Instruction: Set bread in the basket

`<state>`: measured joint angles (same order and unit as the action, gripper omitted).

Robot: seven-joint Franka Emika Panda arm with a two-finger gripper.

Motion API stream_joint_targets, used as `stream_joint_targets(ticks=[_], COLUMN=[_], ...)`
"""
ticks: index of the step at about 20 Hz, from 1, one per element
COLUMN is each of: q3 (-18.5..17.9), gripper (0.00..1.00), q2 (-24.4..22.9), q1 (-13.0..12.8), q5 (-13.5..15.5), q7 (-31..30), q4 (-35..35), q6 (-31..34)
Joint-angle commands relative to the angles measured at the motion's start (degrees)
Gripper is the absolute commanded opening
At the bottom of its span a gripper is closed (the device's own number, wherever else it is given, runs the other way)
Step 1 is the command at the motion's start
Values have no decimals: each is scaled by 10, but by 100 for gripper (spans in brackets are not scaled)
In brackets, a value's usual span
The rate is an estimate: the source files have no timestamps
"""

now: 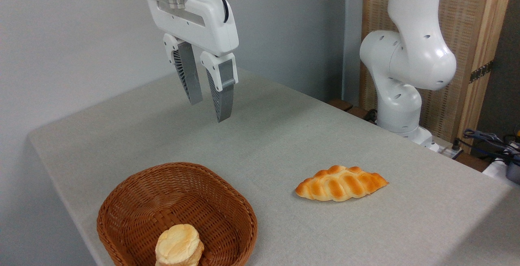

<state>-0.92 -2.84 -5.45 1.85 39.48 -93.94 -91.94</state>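
The bread (178,245), a small round bun showing its pale flat underside, lies flat inside the oval brown wicker basket (134,201) at the lower left. High above the table, behind the basket, hangs my gripper (209,111). Its grey ribbed fingers (222,95) stand apart with nothing between them, so it is open and holds nothing.
A longer braided, leaf-shaped loaf (340,183) lies on the grey tablecloth right of the basket. The arm's white base and joints (406,63) stand at the table's back right, with cables (491,140) beside them. The table's left edge runs close by the basket.
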Motion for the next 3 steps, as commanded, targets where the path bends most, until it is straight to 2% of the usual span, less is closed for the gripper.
stream_joint_targets(ticks=[1, 3], q3=[-3, -3], gripper=[100, 100], q2=[9, 10], q1=[-2, -2], q5=[9, 8], q7=[-2, -2], q4=[17, 17], q6=[20, 20])
